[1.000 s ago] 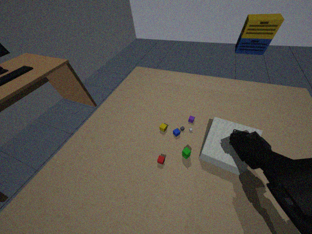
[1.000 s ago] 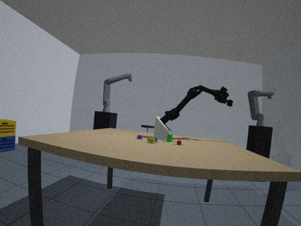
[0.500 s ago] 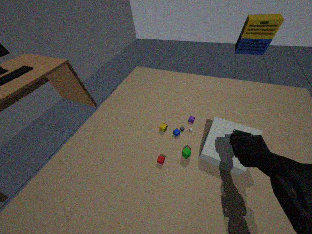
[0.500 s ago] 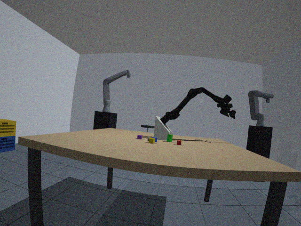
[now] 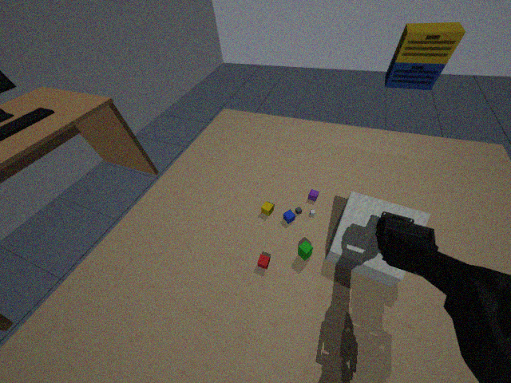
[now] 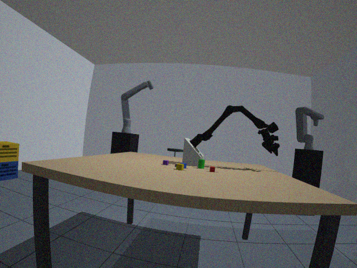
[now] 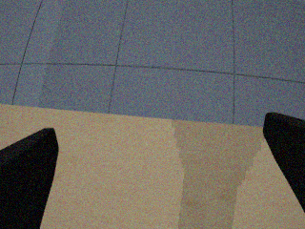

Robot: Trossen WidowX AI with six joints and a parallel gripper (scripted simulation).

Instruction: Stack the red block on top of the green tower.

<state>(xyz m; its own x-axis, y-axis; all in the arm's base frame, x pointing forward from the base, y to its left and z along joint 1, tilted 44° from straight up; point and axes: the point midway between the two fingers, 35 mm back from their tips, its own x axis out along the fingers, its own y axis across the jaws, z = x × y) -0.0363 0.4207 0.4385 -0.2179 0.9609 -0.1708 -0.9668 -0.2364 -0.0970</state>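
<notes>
The red block (image 5: 263,261) (image 6: 212,169) lies on the table, a short gap from the green tower. It is left of the tower in the top view and right of it in the exterior view. The green tower (image 5: 305,250) (image 6: 201,163) stands upright and taller than the red block, with nothing on top. My gripper (image 6: 274,153) (image 7: 164,131) is open and empty. It hangs above table height, well to the right of both in the exterior view. The wrist view shows only table edge and floor between the fingers. The gripper is out of view in the top view.
A yellow block (image 5: 267,208) (image 6: 179,166), a blue block (image 5: 288,216) (image 6: 184,165) and a purple block (image 5: 313,195) (image 6: 165,162) lie beyond the tower in the top view. A small dark piece (image 5: 299,211) and a small white piece (image 5: 312,213) lie among them. My arm's white wedge base (image 5: 362,206) (image 6: 190,156) stands near the tower.
</notes>
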